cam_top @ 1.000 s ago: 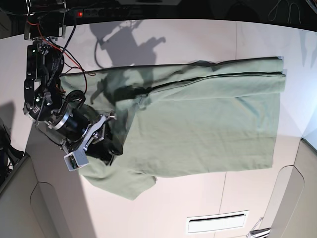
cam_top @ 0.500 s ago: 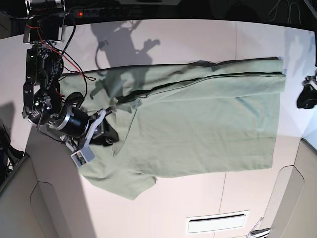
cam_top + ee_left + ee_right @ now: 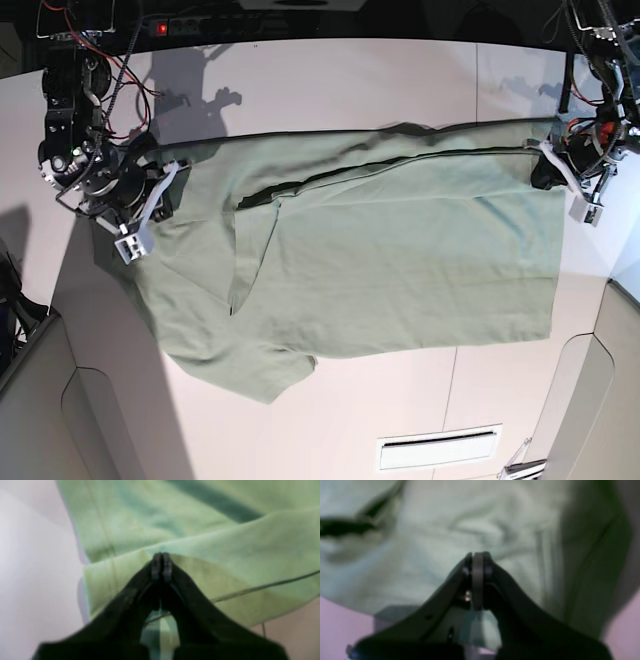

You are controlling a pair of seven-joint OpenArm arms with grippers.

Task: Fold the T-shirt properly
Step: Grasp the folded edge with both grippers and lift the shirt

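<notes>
Sage-green soft cotton T-shirt (image 3: 400, 250) fills your frame's centre; your left gripper (image 3: 161, 563) at upper right and right gripper (image 3: 477, 565) at upper left each have jaws pinched closed on its fabric.

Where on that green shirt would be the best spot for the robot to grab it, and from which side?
Probably the two far corners of the T-shirt, each approached from off the cloth's side edge. The shirt lies flat on the table, so only its edges offer a lip to pinch. The left gripper and right gripper already sit there, both closed.
</notes>
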